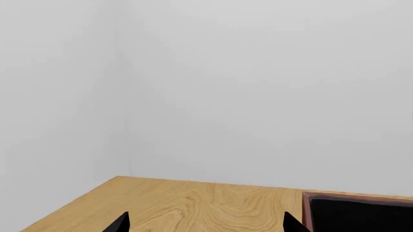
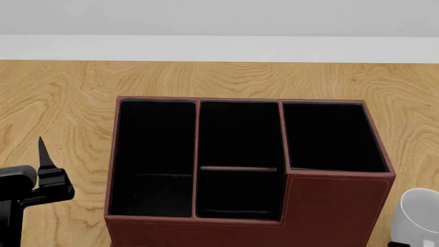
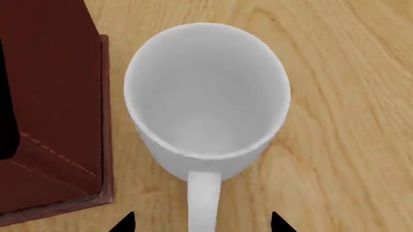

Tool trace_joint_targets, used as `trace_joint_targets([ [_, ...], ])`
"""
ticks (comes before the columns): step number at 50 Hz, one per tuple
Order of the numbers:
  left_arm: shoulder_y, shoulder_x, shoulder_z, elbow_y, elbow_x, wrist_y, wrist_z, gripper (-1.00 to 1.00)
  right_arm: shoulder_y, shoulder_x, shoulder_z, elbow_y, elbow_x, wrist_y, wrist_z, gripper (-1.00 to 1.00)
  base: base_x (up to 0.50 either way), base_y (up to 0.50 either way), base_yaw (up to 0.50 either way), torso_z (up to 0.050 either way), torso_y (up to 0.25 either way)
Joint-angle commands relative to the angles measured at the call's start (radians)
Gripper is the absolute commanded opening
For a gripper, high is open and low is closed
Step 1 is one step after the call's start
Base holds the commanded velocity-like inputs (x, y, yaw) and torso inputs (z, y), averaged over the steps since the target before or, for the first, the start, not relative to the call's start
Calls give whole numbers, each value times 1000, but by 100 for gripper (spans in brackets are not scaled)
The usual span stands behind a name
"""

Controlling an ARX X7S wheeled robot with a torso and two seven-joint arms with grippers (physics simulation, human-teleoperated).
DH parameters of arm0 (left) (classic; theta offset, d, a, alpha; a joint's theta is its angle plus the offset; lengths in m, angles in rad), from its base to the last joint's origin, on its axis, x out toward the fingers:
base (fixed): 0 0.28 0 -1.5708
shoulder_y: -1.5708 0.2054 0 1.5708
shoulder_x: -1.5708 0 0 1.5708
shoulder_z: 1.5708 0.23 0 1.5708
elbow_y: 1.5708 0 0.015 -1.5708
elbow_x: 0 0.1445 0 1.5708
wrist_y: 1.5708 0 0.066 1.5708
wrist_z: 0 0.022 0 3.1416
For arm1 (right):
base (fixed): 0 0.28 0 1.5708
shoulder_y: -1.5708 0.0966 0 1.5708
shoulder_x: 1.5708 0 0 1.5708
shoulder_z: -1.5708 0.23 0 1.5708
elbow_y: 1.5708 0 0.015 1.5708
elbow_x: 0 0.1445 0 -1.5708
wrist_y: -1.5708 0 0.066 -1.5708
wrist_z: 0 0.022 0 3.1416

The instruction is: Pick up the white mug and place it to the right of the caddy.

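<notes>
White mug [image 3: 206,101] upright beside caddy [image 3: 55,111], right claw [image 3: 201,223] apparently open.

Bright, even, sharp renders with faint shadows.

Nothing readable anywhere; the mug [image 3: 206,101] is plain white; the caddy [image 2: 329,206] has stitching only, no lettering.

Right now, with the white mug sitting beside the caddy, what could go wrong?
1. The white mug stands very near the caddy wall; a sideways nudge could knock them together.
2. The mug's handle lies between the open right gripper fingertips, so lifting carelessly might snag it and tip the mug.
3. The head view cuts off the mug's edge, so checking placement there is hard.
</notes>
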Motion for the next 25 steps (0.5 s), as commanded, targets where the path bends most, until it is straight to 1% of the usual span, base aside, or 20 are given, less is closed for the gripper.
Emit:
trace_joint_targets([
  [1,5,-5,-5,20,-10,-2,-3,100,-90,2,18,-276,22,149,-3,100,0,0,0,0,0],
  [15,5,-7,-6,27,-17,2,-1,100,-159,15,52,-557,48,313,-3,100,0,0,0,0,0],
  [25,16,-12,-10,36,-24,4,-3,100,-199,18,76,-661,63,369,-5,100,0,0,0,0,0],
])
